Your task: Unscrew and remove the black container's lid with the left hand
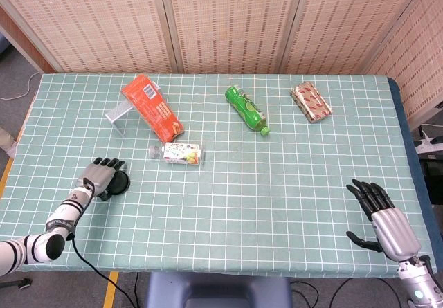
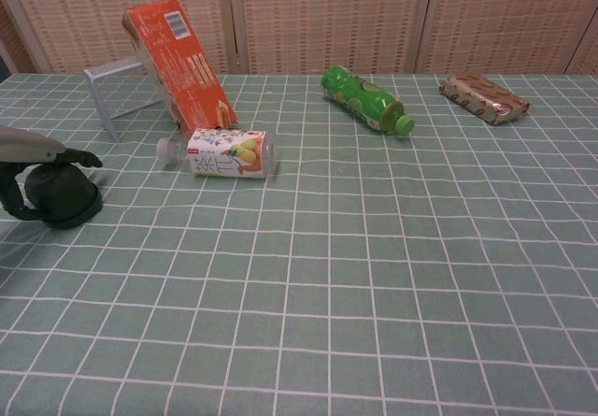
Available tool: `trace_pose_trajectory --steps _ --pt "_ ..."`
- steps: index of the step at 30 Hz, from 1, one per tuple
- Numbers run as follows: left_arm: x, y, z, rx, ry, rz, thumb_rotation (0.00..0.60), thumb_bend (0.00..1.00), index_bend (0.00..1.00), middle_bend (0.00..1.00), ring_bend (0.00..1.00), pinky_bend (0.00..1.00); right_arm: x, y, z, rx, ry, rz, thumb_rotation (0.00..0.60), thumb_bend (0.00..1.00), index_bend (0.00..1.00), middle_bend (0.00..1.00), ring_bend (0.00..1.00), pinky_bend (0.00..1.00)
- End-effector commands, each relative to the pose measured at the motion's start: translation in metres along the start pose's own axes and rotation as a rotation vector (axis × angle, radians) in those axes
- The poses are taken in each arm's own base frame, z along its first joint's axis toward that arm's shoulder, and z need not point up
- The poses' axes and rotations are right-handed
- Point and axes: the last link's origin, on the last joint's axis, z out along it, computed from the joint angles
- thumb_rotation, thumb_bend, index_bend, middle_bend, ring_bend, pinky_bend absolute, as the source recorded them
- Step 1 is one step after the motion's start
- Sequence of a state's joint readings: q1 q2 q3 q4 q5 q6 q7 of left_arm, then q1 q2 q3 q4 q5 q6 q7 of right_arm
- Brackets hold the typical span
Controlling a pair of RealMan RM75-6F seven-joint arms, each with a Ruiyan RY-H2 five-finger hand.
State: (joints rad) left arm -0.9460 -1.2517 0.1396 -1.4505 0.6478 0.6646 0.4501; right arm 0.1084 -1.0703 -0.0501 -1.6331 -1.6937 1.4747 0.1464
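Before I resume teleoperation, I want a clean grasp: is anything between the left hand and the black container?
Nothing visible. The left hand is already at the black container, fingers spread around its top.

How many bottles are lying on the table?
2: a green plastic bottle toward the far side, and a clear plastic bottle with a fruit label lying below the orange carton.

Both views are bright and evenly lit, seemingly from overhead, with only faint soft shadows on the tablecloth [image 1: 277,183]. Focus is sharp throughout. No glare or blur shows.
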Motion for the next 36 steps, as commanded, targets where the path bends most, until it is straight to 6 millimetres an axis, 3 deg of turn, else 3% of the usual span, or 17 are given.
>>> trace_pose_trajectory --steps 1,28,36 --pt "0.000 0.000 0.000 0.001 0.004 0.000 0.600 0.36 0.00 0.00 0.00 0.03 0.000 0.000 0.000 0.000 0.000 0.001 0.600 0.13 0.00 0.00 0.00 0.00" --pt "0.005 0.006 -0.004 -0.050 0.048 -0.020 0.600 0.31 0.00 0.00 0.00 0.03 -0.001 0.000 0.002 0.007 0.005 0.009 0.600 0.14 0.00 0.00 0.00 0.00" --pt "0.017 0.010 -0.012 -0.076 0.089 -0.053 0.600 0.31 0.00 0.00 0.00 0.03 0.000 0.000 0.001 0.007 0.008 0.010 0.600 0.14 0.00 0.00 0.00 0.00"
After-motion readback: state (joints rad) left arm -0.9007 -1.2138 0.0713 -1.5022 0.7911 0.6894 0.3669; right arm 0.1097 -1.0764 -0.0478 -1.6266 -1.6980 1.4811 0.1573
